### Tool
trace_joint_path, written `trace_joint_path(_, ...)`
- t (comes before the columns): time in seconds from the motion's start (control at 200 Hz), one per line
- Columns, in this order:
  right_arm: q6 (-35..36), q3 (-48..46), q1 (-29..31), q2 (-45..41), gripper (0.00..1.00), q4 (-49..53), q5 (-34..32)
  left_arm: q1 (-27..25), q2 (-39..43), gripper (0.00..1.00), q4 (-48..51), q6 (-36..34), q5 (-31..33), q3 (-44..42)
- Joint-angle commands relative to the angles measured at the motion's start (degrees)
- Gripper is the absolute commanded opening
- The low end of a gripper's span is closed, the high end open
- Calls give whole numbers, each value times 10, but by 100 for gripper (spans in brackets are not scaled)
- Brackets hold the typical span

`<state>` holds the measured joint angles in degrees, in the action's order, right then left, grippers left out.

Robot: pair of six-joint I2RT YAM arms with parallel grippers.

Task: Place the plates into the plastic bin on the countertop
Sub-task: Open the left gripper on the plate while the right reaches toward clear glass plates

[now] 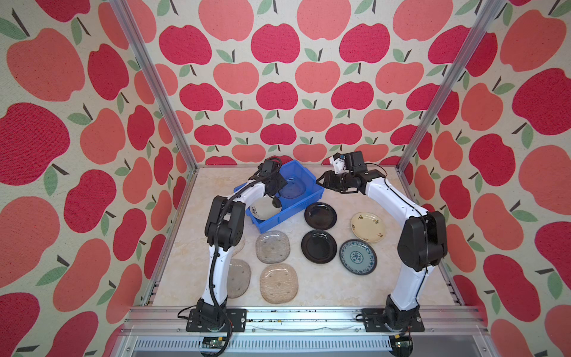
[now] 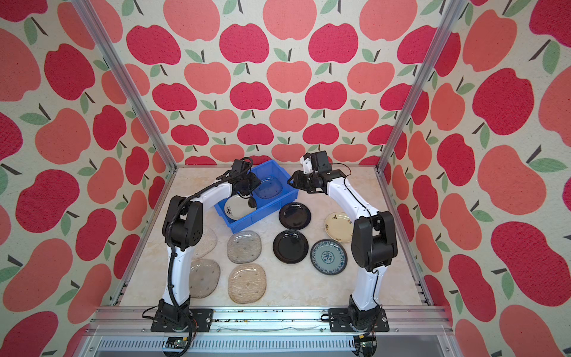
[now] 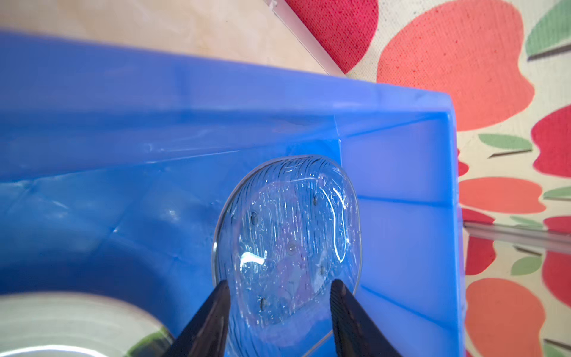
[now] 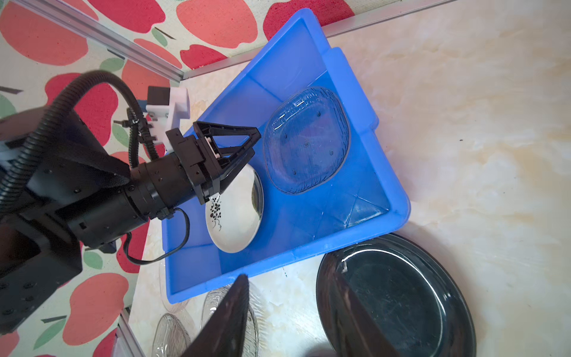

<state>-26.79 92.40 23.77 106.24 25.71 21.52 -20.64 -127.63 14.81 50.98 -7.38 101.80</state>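
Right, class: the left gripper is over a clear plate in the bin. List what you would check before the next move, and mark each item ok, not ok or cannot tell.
1. Left gripper jaws apart, not clamping the clear plate: ok.
2. Clear plate inside the bin: ok.
3. Clear plate lying flat on the bin floor: cannot tell.
4. White plate inside the bin: ok.
5. Right gripper open and empty: ok.
6. All plates in the bin: not ok; eight, such as a black plate, lie on the countertop.
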Motion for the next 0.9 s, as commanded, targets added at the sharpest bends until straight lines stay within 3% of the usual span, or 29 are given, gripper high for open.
trace_joint_path(0.0,69,-26,25,-71,44,58,-15,-3,92,67,20,-76,14,-22)
trace_joint_path(0.145,96,-122,75,-158,44,102,-14,-6,241,73,9,-134,-6,-160)
trace_joint_path(0.37,43,-251,199,-232,47,122,-11,-12,454,72,15,-141,-88,-375)
trace_joint_path(0.69,-24,-318,277,-191,47,73,49,-79,671,74,55,-127,-64,-557)
trace_joint_path(0.895,-48,-337,295,-149,44,63,96,-85,741,76,74,-104,-56,-612)
